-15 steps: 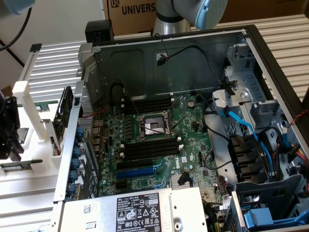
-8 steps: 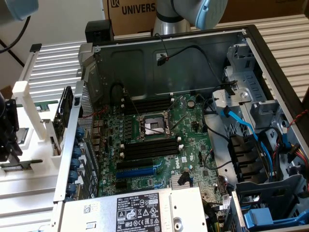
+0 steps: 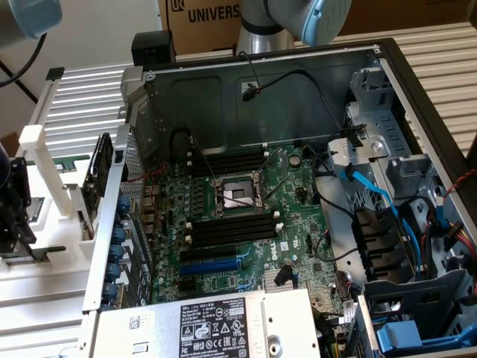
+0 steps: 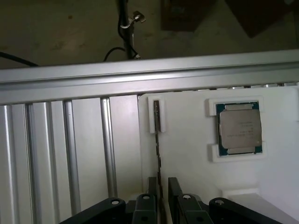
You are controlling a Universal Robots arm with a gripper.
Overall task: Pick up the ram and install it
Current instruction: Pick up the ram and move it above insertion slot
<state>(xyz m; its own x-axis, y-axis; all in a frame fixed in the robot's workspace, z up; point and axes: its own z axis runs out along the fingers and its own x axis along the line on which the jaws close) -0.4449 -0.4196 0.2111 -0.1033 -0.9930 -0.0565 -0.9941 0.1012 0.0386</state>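
The ram (image 4: pixel 159 149) stands on edge in a white holder (image 4: pixel 150 114) on the white fixture plate (image 4: pixel 187 154), seen from above as a thin dark strip. My gripper (image 4: pixel 162 181) hangs over its near end, open, with one finger (image 4: pixel 152 186) on each side of the stick; a slight gap shows on at least one side. In the exterior view the gripper (image 3: pixel 13 220) is at the far left, over the white fixture (image 3: pixel 45 186) beside the open computer case (image 3: pixel 387 67). The black memory slots (image 3: pixel 231 227) on the motherboard (image 3: pixel 298 216) lie on either side of the processor socket (image 3: pixel 235 195).
A processor chip (image 4: pixel 239 128) sits in a white pocket near the ram. An aluminium rail (image 4: pixel 149 74) borders the fixture, with slatted table (image 4: pixel 70 154) beside it. Inside the case are the blue slot (image 3: pixel 216 265), blue cables (image 3: pixel 373 194), a drive cage (image 3: pixel 417 298) and the power supply (image 3: pixel 216 324).
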